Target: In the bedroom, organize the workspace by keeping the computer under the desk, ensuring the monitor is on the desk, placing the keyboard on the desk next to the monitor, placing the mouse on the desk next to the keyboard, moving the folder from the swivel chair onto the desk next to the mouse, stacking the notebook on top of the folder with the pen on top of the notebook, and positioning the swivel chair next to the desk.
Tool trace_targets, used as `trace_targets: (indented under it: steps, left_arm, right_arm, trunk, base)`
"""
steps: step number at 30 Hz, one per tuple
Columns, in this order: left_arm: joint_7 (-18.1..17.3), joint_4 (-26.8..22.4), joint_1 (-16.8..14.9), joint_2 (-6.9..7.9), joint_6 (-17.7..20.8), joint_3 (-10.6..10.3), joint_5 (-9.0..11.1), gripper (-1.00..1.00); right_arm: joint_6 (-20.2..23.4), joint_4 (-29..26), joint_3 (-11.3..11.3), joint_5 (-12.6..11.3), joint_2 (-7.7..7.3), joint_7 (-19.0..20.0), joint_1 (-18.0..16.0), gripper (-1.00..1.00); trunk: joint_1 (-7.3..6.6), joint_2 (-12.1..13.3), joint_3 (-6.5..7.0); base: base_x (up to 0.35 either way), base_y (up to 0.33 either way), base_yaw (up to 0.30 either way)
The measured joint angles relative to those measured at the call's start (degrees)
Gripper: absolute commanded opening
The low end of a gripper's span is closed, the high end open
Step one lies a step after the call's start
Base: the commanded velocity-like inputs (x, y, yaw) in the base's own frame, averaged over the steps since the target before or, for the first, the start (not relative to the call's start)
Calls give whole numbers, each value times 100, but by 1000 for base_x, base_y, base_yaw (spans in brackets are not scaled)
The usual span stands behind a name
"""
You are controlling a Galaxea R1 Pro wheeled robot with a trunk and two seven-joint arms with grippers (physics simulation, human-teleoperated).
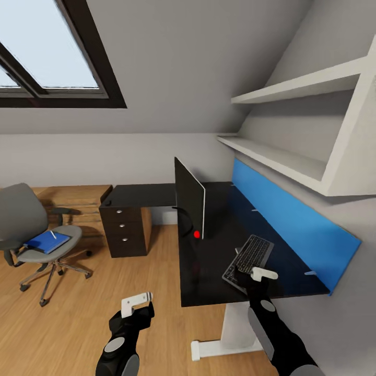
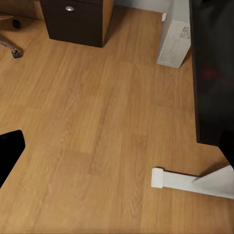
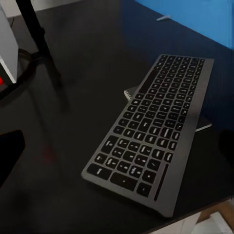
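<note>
At the far left the chair (image 1: 31,230) stands on the wood floor (image 1: 89,313), well apart from the desk (image 1: 209,271). The folder (image 1: 47,242) lies on its seat with the pen (image 1: 54,234) on top. The left claw (image 1: 137,303) hangs over the floor, off the desk's left edge, holding nothing; how far it is parted I cannot tell. A black drawer unit (image 1: 125,230) sits under the desk's left wing. In the left wrist view the computer (image 2: 174,41) stands on the floor under the desk. The monitor (image 1: 189,198) stands edge-on near the desk's left edge. The keyboard (image 1: 248,259) lies tilted near the front right corner, partly resting on a thin notebook (image 3: 202,122). The right claw (image 1: 261,273) hovers over the keyboard's near end; its opening I cannot tell.
</note>
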Motion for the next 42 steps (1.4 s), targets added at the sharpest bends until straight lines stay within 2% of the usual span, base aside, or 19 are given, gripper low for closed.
trace_targets:
  steps: [8, 22, 30, 31, 42]
  left_arm:
    - [2, 3, 0, 0, 0, -1, -3, 100]
    - [6, 14, 0, 0, 0, -5, 0, 100]
    - [13, 67, 0, -1, -1, -26, 1, 100]
    - [19, 98, 0, -1, -2, -91, 3, 100]
    - [24, 97, 0, 0, -15, -240, -7, 100]
  right_arm:
    - [-11, 300, -2, 0, -33, -84, -172, 100]
    - [-13, 698, 1, 2, -31, -124, -358, 100]
    - [-22, 1222, -3, -1, -28, -123, -661, 100]
    - [-40, 1478, -6, -5, -32, -122, -800, 100]
    - [-365, 2400, -14, -7, -63, -125, -1261, 100]
  trunk:
    - [-2, 0, 0]
    - [-3, 0, 0]
    - [-3, 0, 0]
    - [-2, 1, 0]
    - [0, 0, 0]
  base:
    - [110, -6, 0]
    - [300, -31, 0]
    - [308, -131, 0]
    - [176, -117, 0]
    - [54, -36, 0]
